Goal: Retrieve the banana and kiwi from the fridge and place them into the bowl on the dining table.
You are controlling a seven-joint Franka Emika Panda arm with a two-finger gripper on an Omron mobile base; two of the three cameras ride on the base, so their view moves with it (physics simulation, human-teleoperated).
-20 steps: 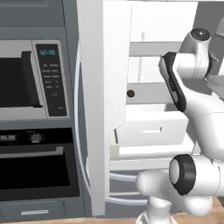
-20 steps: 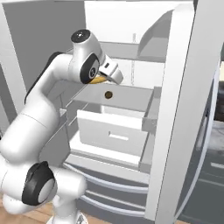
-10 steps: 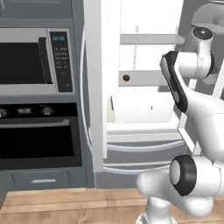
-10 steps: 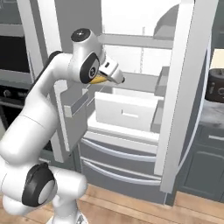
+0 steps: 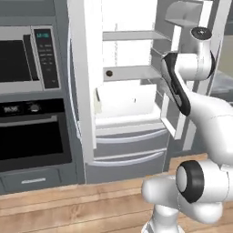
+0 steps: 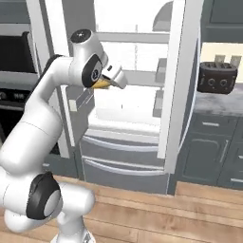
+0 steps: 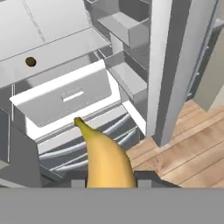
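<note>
Gripper [image 6: 110, 83] clamped on the banana [image 7: 106, 159] in front of the open fridge [image 5: 132, 91] | banana was yellow, curved, dark-tipped, pointing toward the white drawer [image 7: 65, 98] | kiwi [image 7: 30, 61], small brown ball, sat on the shelf above the drawer

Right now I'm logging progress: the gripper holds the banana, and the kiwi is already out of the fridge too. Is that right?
Not quite. The gripper does hold the banana, but the kiwi is not out: the hand view shows it sitting on a shelf inside the open fridge, above the white drawer.
</note>
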